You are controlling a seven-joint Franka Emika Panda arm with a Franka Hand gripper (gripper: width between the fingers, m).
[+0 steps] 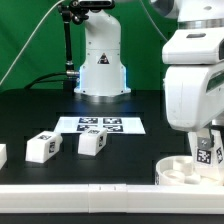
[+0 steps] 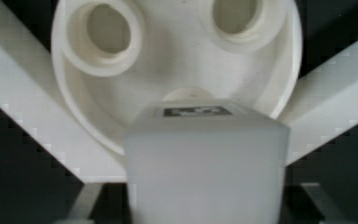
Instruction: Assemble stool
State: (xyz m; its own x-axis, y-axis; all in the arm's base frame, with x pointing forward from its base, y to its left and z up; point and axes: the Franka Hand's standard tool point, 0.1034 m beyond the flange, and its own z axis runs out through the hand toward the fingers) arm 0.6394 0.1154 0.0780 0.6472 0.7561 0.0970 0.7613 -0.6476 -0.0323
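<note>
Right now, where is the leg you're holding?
In the exterior view's lower right, the leg sits between the fingers, over the seat, right of the marker board.

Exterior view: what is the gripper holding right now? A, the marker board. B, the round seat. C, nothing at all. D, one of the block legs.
D: a tagged block leg sits clamped between the fingers of the gripper, above the round seat. The wrist view shows the same leg between the two fingers.
</note>
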